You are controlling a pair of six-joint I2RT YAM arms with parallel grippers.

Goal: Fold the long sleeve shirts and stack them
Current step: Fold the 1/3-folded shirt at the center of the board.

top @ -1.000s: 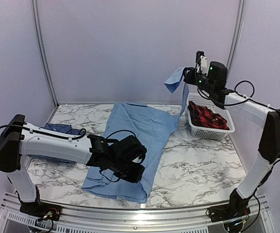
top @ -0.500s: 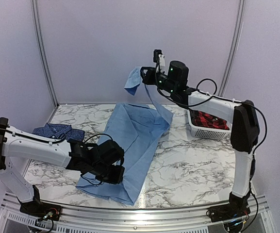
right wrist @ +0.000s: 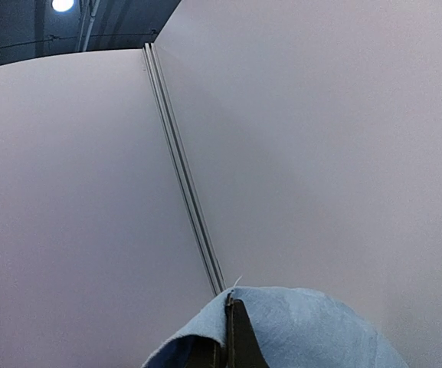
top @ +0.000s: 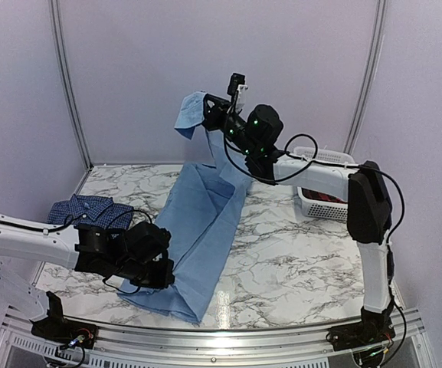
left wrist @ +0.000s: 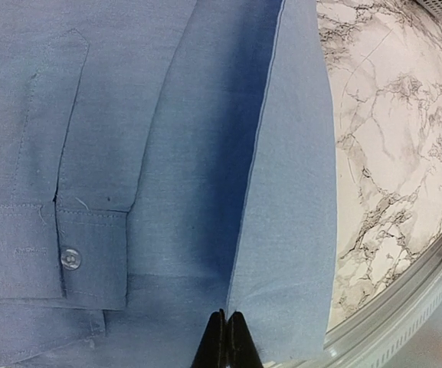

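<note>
Marble table (top: 305,245): blue shirt (top: 201,222), seemingly checked shirt (top: 83,208), basket (top: 318,205)

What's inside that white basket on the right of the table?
Some red-and-black checked cloth lies in the white basket. The right arm crosses in front and covers most of it, so whatever else is inside is hidden.

Top external: high, front, facing down over the whole counter (top: 297,253).
Left wrist: close, looking down on the light blue shirt (left wrist: 167,153), shared with top.
Right wrist: tilted up at the enclosure wall (right wrist: 320,153).
</note>
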